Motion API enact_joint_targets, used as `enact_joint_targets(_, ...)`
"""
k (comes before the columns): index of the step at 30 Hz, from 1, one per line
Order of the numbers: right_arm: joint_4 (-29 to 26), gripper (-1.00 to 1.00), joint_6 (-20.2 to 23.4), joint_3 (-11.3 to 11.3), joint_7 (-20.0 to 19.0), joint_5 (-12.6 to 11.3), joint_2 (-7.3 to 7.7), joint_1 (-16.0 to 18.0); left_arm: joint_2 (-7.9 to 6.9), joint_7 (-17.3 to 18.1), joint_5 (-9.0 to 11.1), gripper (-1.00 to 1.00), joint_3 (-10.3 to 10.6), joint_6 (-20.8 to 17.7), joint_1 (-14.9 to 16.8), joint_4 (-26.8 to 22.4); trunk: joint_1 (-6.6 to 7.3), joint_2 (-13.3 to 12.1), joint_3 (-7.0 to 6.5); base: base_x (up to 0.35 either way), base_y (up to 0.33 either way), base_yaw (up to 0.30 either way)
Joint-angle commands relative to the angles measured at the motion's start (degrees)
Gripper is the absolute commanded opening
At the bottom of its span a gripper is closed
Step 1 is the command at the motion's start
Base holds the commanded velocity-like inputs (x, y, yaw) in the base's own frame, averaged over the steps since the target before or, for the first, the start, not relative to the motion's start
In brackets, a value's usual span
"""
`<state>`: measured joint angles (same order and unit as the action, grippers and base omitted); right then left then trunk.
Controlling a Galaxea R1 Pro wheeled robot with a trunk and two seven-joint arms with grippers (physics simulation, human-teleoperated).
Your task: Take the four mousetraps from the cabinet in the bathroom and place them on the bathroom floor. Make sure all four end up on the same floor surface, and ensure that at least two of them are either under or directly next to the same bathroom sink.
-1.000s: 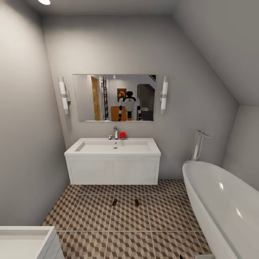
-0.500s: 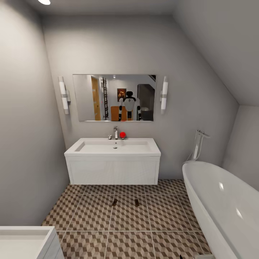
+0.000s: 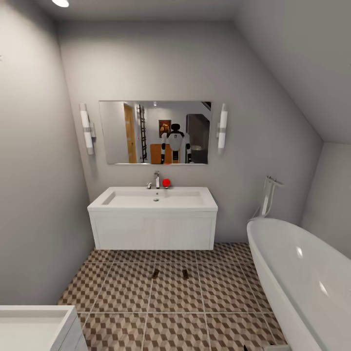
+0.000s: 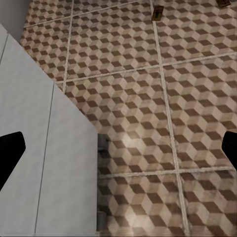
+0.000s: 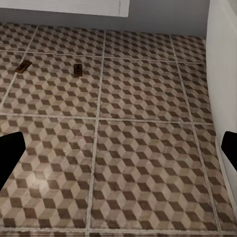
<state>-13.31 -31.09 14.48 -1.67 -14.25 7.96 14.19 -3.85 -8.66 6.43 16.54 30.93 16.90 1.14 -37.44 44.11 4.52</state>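
Two mousetraps lie side by side on the bathroom floor, just in front of the white sink unit. The left wrist view catches them far off. In the right wrist view they lie ahead. My left gripper hangs open over the tiles with nothing between its black fingertips. My right gripper is open and empty too, above bare tiles. The cabinet is in direct view.
A white bathtub fills the right side, and its wall shows in the right wrist view. A white unit stands at my near left, close beside the left gripper. The mirror reflects the robot.
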Motion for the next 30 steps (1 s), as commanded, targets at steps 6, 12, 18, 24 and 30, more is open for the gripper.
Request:
enact_joint_targets(6, 0.04, 1.0, -0.2, 0.41, -0.17, -0.6, 0.04, 0.05, 0.06, -0.03, 0.57, 1.0, 0.51, 0.27, 0.07, 0.27, 0.01, 0.07, 0.09, -0.262, 0.0, 0.0)
enact_joint_targets(12, 0.04, 1.0, -0.2, 0.43, -0.17, -0.6, 0.02, 0.05, 0.06, 0.02, 0.54, 1.0, 0.51, 0.27, 0.07, 0.49, 0.01, 0.07, 0.09, -0.32, 0.0, 0.0)
enact_joint_targets(18, 0.04, 1.0, -0.2, 0.45, -0.17, -0.6, 0.03, 0.05, 0.08, 0.03, 0.53, 1.0, 0.51, 0.27, 0.07, 0.59, 0.01, 0.07, 0.09, -0.333, 0.0, 0.0)
enact_joint_targets(24, 0.04, 1.0, -0.2, 0.46, -0.17, -0.6, 0.03, 0.05, 0.07, 0.04, 0.52, 1.0, 0.51, 0.28, 0.07, 0.61, 0.01, 0.07, 0.09, -0.335, 0.0, 0.0)
enact_joint_targets(30, 0.04, 1.0, -0.21, 0.41, -0.17, -0.6, 0.04, 0.05, 0.07, 0.04, 0.53, 1.0, 0.51, 0.29, 0.07, 0.62, 0.01, 0.07, 0.09, -0.335, 0.0, 0.0)
